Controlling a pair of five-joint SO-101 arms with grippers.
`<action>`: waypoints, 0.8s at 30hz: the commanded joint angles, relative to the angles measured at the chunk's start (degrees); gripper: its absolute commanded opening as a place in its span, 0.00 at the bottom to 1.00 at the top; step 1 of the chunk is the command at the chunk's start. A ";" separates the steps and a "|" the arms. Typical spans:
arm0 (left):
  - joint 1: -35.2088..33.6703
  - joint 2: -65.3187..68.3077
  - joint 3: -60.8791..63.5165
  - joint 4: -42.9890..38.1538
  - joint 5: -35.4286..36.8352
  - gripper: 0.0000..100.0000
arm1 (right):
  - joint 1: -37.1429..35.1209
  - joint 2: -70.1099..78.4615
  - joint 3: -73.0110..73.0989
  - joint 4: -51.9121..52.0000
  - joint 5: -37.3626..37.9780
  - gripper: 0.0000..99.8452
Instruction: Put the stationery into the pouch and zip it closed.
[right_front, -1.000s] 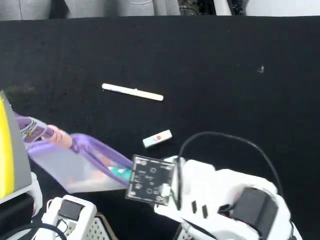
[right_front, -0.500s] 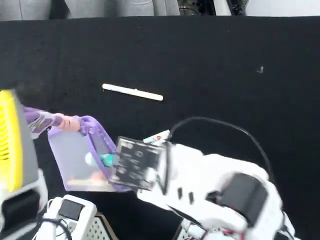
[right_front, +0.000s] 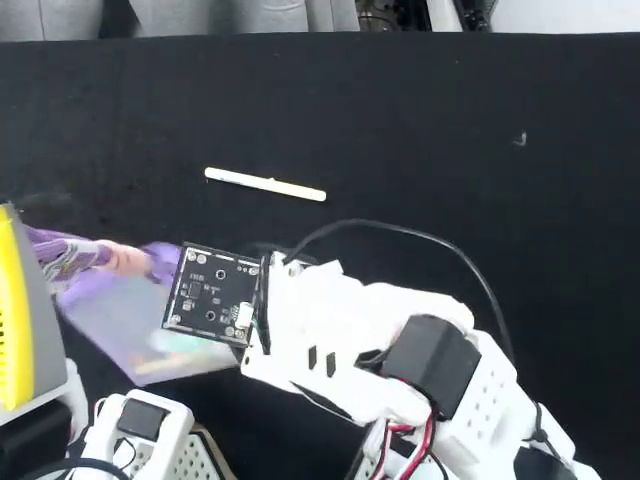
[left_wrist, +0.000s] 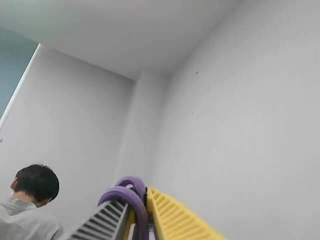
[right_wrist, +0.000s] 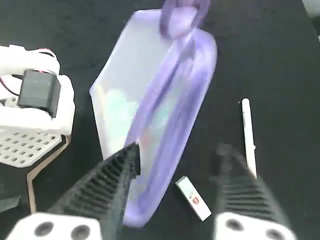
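- Pouch (right_front: 110, 312), lower left of the high view, sat half hidden behind the right arm's camera board (right_front: 212, 293); its contents were just coloured smears.
- Eraser (right_wrist: 194, 198) beside the pouch showed from the right wrist; in the high view the arm covered that spot.
- Right pincer (right_wrist: 175, 175) gaped over the pouch, one finger blurred.
- Left pincer (left_wrist: 142, 200) was clenched on the pouch's purple loop (left_wrist: 125, 192).

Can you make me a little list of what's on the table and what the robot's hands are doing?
pouch: purple, see-through, coloured things inside
pen: white, on the table, outside the pouch
eraser: small, white, beside the pouch
left gripper: shut on the pouch's loop
right gripper: open, above the pouch's edge
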 joint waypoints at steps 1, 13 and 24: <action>-0.40 0.09 0.04 -1.14 0.26 0.03 | -2.29 -0.48 -3.21 -1.14 0.70 0.38; -6.81 0.26 0.66 -8.35 0.09 0.03 | 9.49 -16.48 1.71 9.41 9.49 0.38; -14.99 4.84 5.49 -15.91 7.21 0.03 | 14.24 -18.51 31.52 2.64 30.77 0.38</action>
